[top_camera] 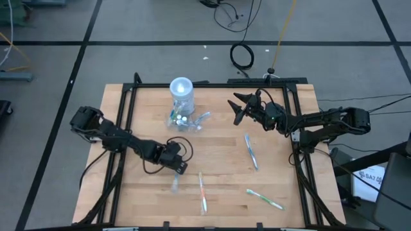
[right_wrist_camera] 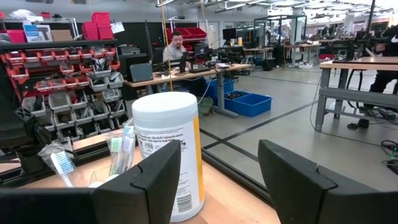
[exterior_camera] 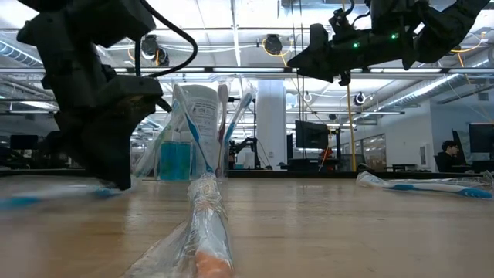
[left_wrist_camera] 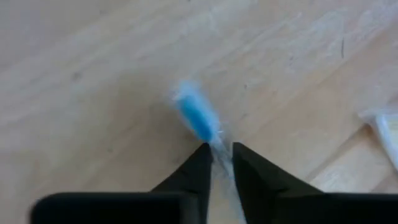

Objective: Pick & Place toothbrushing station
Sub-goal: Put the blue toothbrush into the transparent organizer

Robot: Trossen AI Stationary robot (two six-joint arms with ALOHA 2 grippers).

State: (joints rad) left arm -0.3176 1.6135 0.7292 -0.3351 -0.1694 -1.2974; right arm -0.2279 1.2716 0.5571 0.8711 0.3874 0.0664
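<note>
A tub of wipes stands in the upper middle of the high view, near the far edge of the wooden table (top_camera: 218, 147). It is a tall white cylinder with a pale round top, and a low clear tray part lies in front of it with some small things inside. In the right wrist view the same cylinder (right_wrist_camera: 166, 152) is at the centre left, upright, with wrapped toothbrushes standing just beside it.

The left gripper (top_camera: 178, 168) is in the lower left of the centre in the high view, low over the table. In the left wrist view its fingers (left_wrist_camera: 198, 171) are almost pressed together and pinch a thin wrapped toothbrush (left_wrist_camera: 198, 119) with a blue end; the blue part is blurred, so I cannot say more about it.

The right gripper (top_camera: 239, 108) is in the upper right of the centre, raised above the table and to the right of the tub, not touching it. Its fingers (right_wrist_camera: 152, 180) are half open and hold nothing.

Three more toothbrushes lie on the table: one (top_camera: 250, 151) right of the centre, one (top_camera: 202, 191) at the lower centre and one (top_camera: 264, 199) at the lower right. A person (right_wrist_camera: 176, 46) sits at a desk far behind, in the room.
</note>
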